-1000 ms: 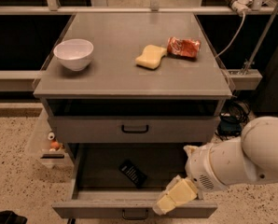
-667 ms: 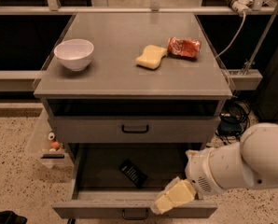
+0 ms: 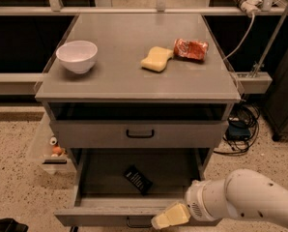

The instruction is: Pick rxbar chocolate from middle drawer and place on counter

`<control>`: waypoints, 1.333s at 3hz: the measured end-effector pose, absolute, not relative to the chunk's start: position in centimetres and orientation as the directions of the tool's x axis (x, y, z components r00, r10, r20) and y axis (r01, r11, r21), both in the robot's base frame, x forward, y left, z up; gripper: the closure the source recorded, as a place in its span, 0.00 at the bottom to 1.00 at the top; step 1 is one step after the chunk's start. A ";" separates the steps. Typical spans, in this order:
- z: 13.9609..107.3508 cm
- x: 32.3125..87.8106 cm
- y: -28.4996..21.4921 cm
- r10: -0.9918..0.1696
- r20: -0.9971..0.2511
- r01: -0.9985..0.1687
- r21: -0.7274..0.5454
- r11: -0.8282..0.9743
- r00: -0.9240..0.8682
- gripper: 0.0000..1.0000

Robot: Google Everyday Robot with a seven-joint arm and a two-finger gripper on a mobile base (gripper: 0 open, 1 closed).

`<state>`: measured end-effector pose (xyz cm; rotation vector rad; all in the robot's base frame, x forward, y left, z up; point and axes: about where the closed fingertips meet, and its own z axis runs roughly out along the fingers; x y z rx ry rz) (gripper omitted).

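Plainly, we are early in the job: the wide grey metal middle drawer stands pulled out, and the small flat black wrapped rxbar chocolate lies askew on its floor, untouched. Our pale-tipped gripper hangs at the drawer's front right corner, near the bar but apart from it. It carries nothing we can see, and we cannot tell whether it is spread or closed. By our judgement, what is left is to reach in, take the bar, lift it out and set it on the broad matte grey counter, beside the white round bowl, yellow sponge and shiny red packet. The arm is cut off at the right edge, and the bar's lettering is unreadable.
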<state>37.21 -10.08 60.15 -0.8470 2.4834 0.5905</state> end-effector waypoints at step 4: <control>59.4 43.7 -7.0 -0.409 -0.700 -0.741 0.256 0.621 -0.585 0.00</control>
